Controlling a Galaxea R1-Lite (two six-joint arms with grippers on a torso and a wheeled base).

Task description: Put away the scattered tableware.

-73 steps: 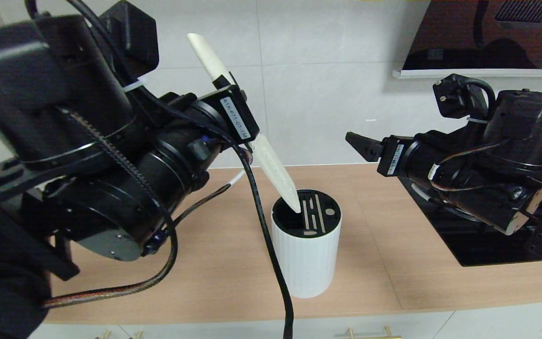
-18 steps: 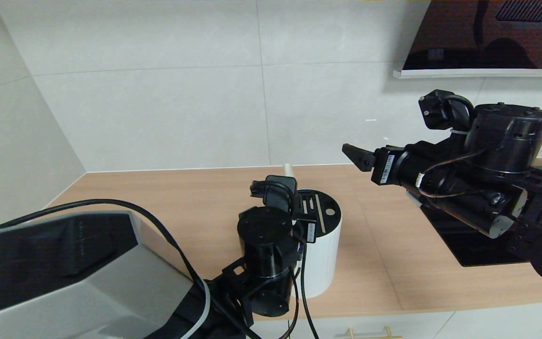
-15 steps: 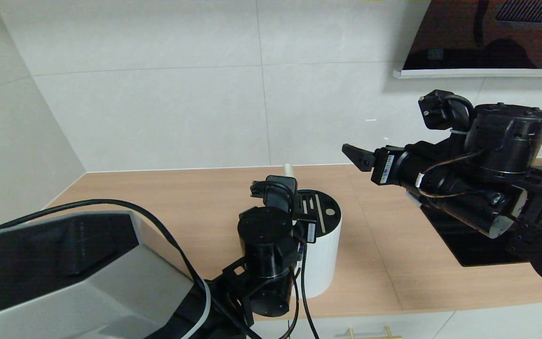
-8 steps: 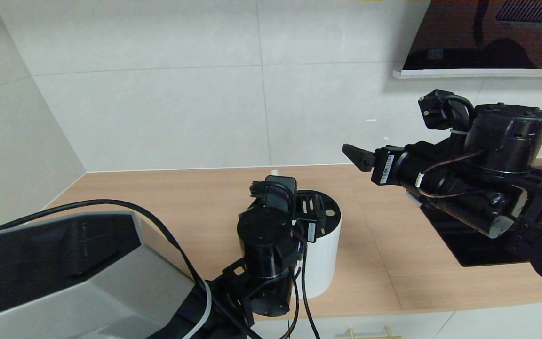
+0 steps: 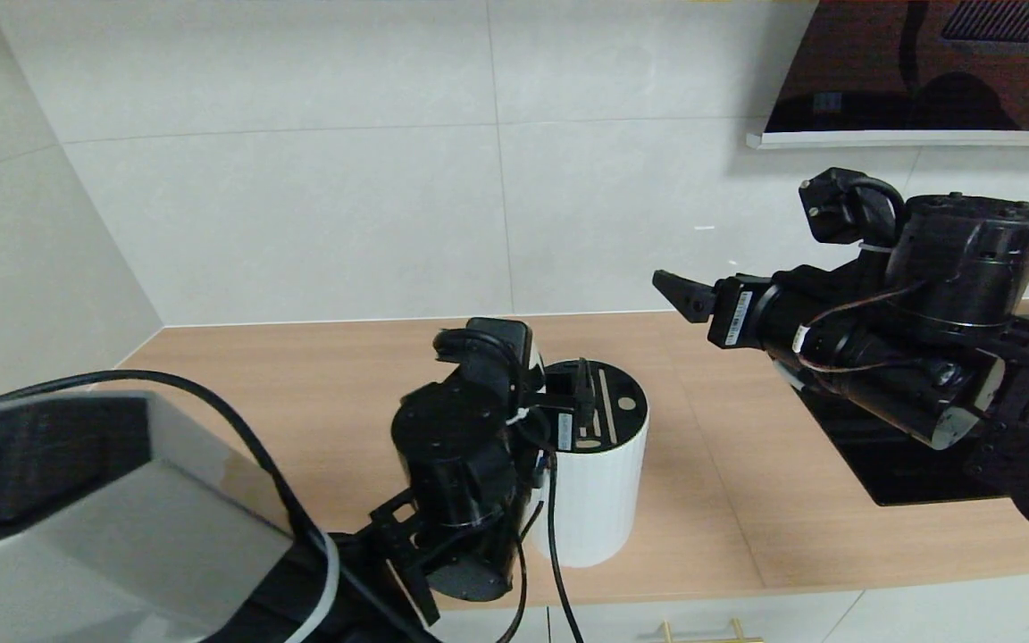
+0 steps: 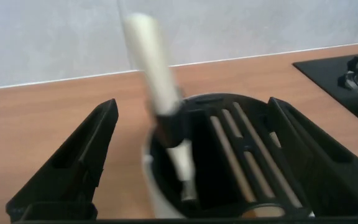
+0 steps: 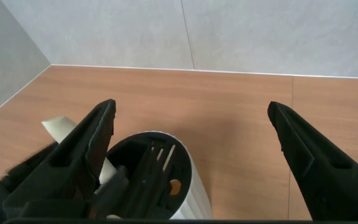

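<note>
Your left pincer point(image 6: 191, 111) gapes wide, empty, since the knife point(image 6: 149, 59) stands in the holder point(image 5: 599, 500); the right pincer point(image 7: 191, 109) hangs open, empty.

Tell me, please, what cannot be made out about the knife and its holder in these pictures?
- Knife: left wrist view, handle blurred; blade's lower part hidden inside the holder.
- Holder's left side: head view, behind the left arm.
- Holder's base: right wrist view, cut off by the picture's edge.
</note>
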